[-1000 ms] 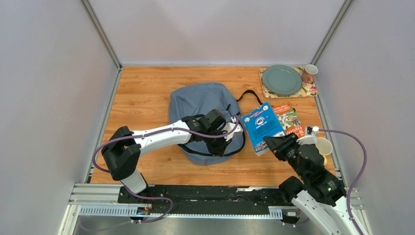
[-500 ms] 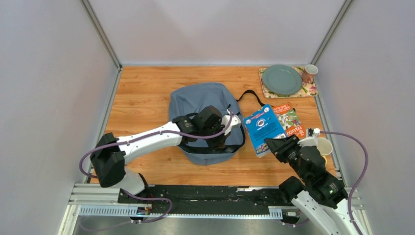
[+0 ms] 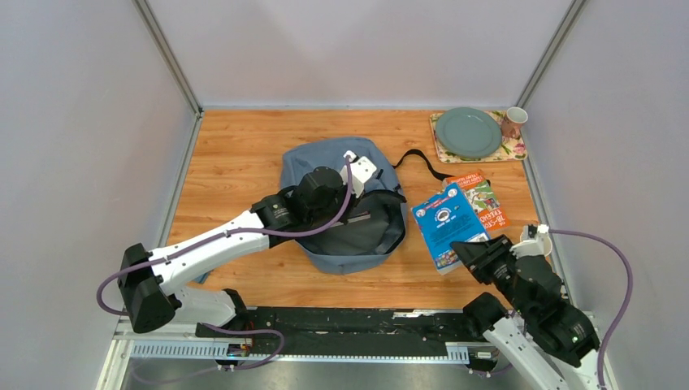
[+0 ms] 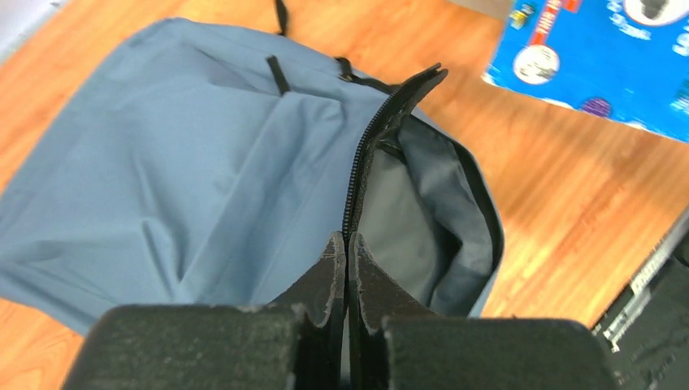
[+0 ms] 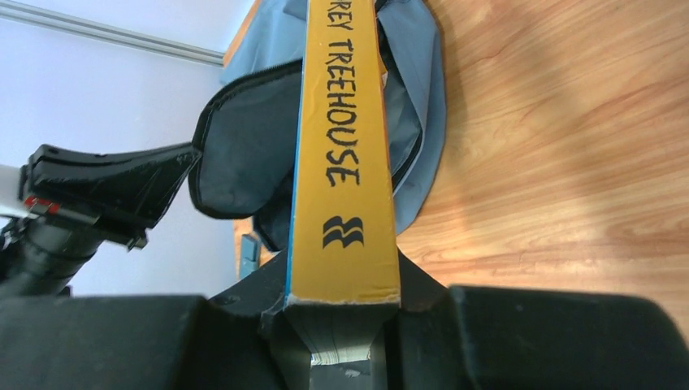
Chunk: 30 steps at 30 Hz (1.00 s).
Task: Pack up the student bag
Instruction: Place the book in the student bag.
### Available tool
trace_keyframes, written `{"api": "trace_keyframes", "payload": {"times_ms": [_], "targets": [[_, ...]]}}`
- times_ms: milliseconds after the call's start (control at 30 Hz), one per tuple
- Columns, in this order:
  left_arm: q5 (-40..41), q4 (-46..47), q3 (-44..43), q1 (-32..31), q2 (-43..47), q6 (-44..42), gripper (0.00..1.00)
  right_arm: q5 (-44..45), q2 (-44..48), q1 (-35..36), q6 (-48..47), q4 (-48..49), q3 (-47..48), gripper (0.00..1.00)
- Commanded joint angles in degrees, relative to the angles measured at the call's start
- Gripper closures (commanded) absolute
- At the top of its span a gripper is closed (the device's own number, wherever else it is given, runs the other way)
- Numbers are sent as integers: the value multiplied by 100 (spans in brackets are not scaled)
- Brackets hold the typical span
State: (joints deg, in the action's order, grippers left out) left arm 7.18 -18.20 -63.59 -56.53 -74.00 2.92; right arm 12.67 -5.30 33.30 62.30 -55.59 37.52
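The student bag (image 3: 325, 166) lies in the middle of the table, grey-blue, its dark mouth (image 3: 370, 231) gaping toward the near right. My left gripper (image 3: 366, 185) is shut on the bag's zip edge (image 4: 351, 195) and holds that flap up, so the grey lining (image 4: 414, 219) shows. My right gripper (image 3: 475, 253) is shut on a blue book (image 3: 445, 221) with a yellow spine (image 5: 345, 146), held nearly flat just right of the bag. In the right wrist view the spine points at the open bag (image 5: 244, 146), and my gripper (image 5: 345, 305) clamps its near end.
A second book (image 3: 481, 195) with an orange and green cover lies behind the blue one. A green plate (image 3: 468, 132) on a patterned mat and a cup (image 3: 513, 122) stand at the back right corner. A pale yellow mug (image 3: 538, 241) sits by the right arm.
My left gripper closed on the bag's zip edge and drew it back and up, opening the mouth wide. The right gripper with the blue book shifted slightly toward the near edge.
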Motion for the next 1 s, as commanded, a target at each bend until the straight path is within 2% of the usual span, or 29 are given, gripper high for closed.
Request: {"api": "trace_keyframes", "payload": {"times_ms": [0,133,200,333,467,667,967], "targets": [[653,536,-407,-7,245,33,100,-273,47,10,352,-328,782,100],[575,799,-461,-7,350,42,100,-1124,239,19,984,-532,556,100],[522,1036,-435,-16,438,-28,100,-1877,362,10,1459,-112,66,100],[197,1423,-400,-42,605,-168,100,-2689,363,19,2101,1153,-830,100],[-15,1635,-452,-156,632,-283,100,-2831,39,19,2400,2890,-1448,100],[-85,1556,-496,-358,544,-608,100,-3059,-1112,28,2427,4544,-1809,100],[-155,1670,-435,-438,527,-494,100,-2674,-2668,54,2488,6129,-1906,100]]}}
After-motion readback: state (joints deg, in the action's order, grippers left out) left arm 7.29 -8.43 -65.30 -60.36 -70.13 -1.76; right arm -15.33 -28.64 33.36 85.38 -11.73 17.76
